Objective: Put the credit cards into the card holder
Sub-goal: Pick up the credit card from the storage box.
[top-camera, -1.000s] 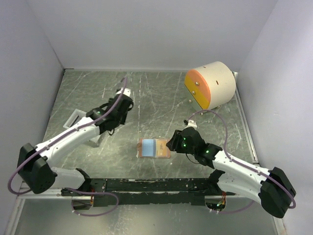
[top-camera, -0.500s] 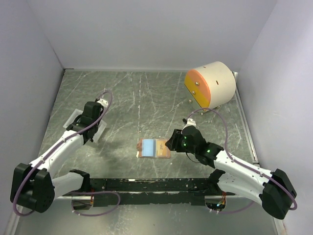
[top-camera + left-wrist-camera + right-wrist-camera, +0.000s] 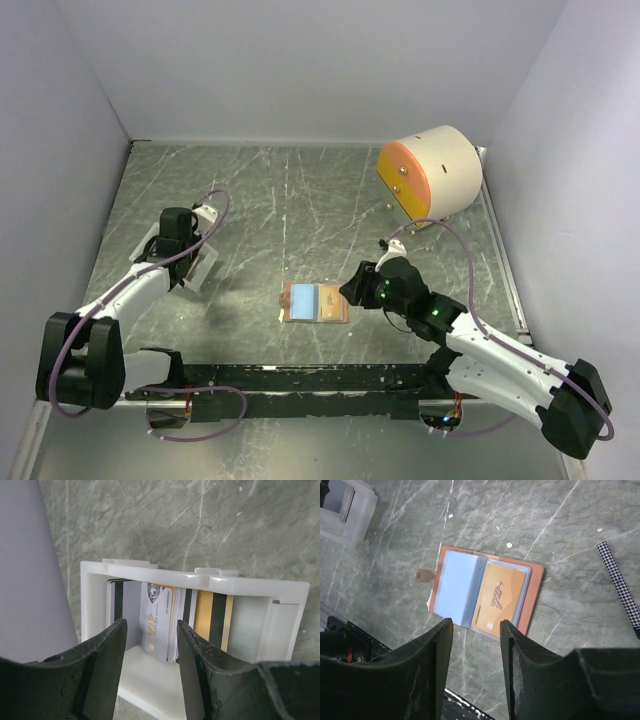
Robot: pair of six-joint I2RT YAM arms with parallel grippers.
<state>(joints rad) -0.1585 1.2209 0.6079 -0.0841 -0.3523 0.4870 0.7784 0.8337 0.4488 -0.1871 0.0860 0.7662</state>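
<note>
Left gripper (image 3: 150, 627) hangs with its jaws moderately apart and nothing between them, over the white tray (image 3: 200, 580) at the 9 o'clock side of the bench (image 3: 300, 200). We cannot tell whether its fingers touch the tray. Inside the tray we see credit cards (image 3: 155, 620) standing on edge, side by side: a silver one marked VIP, a gold one with a black stripe, and a darker one at the 9 o'clock end in the wrist view.

We find the card holder (image 3: 315, 302) lying open and flat near the bench's middle, a little toward 6 o'clock. In the top view its long axis runs 9 to 3 o'clock, with the snap tab (image 3: 422, 575) at the 9 o'clock end. A light blue card (image 3: 457, 587) sits in the 9 o'clock pocket and an orange-amber card (image 3: 500, 597) in the 3 o'clock pocket.

Our right gripper (image 3: 476, 625) hovers just at the holder's 3 o'clock edge, jaws parted about as wide and gripping nothing. A cream cylinder (image 3: 445, 165) rests at 1 o'clock.
</note>
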